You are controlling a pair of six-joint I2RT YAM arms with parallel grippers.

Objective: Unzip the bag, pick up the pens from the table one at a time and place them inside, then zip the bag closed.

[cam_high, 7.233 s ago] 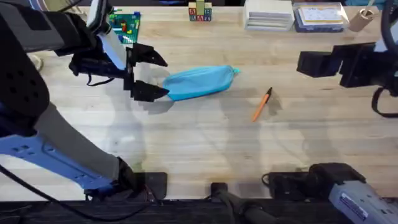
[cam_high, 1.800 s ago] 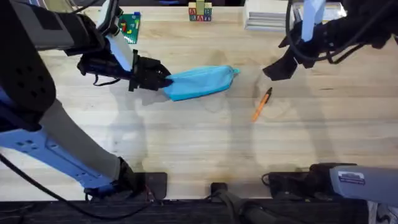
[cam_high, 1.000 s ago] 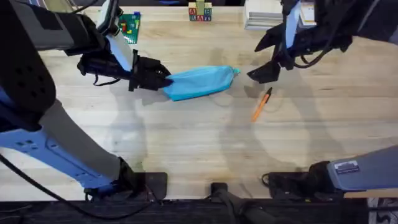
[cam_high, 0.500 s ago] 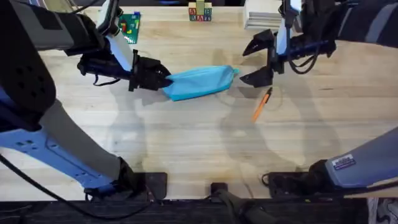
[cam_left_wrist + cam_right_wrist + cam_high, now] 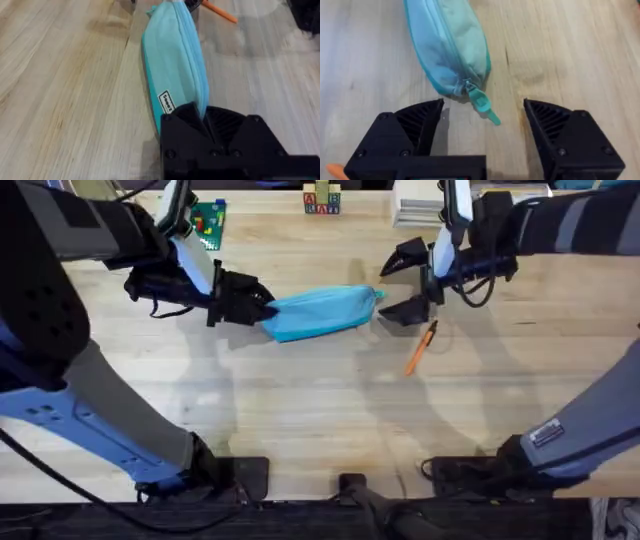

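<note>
The light blue bag (image 5: 320, 312) lies zipped on the table (image 5: 300, 410), near the middle. My left gripper (image 5: 255, 302) is shut on the bag's left end; the left wrist view shows the bag (image 5: 175, 65) running away from that gripper (image 5: 202, 120). My right gripper (image 5: 393, 283) hangs open just off the bag's right end. In the right wrist view the teal zipper pull (image 5: 482, 105) sticks out of the bag (image 5: 450, 45), in line with the gap of the open right gripper (image 5: 482, 125). An orange pen (image 5: 420, 348) lies just right of the bag, below the right gripper.
Along the table's far edge stand a green plate of toy bricks (image 5: 203, 220), small letter blocks (image 5: 321, 200), a white box (image 5: 430, 202) and a blue-lidded box (image 5: 515, 205). Bare wood stretches across the near half of the table.
The left gripper, open beside the bag at first, has shut on its left end and held still. The right arm has swung in from the right, open, up to the bag's zipper end.
</note>
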